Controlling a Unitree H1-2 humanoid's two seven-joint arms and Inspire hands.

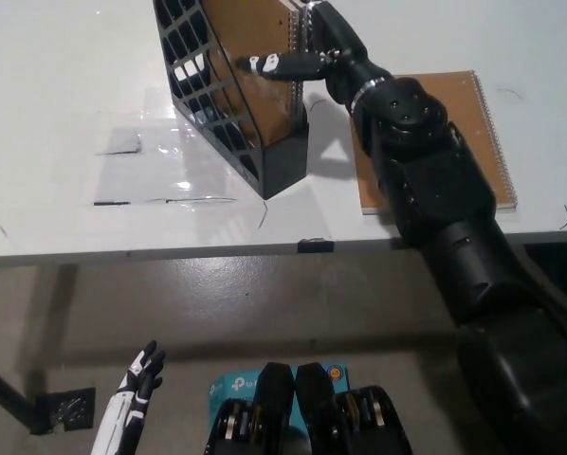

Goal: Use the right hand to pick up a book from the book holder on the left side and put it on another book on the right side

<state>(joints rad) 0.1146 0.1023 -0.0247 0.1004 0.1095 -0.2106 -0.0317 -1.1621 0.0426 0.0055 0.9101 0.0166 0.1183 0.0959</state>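
A black lattice book holder [228,104] stands on the white table [65,199] at centre left. In it a brown spiral-bound book [250,33] stands upright. My black right hand [307,47] reaches across the book's spiral edge, with one finger laid over the brown cover and the others behind the book's top. Whether it grips the book cannot be told. A second brown spiral book [459,114] lies flat on the table to the right, partly covered by my right arm. My white left hand [132,408] hangs low at the bottom left, fingers apart, holding nothing.
The table's front edge [170,254] runs across the middle, with floor below it. Clear tape patches [151,171] lie on the table left of the holder. A small black clip [314,245] sits on the front edge.
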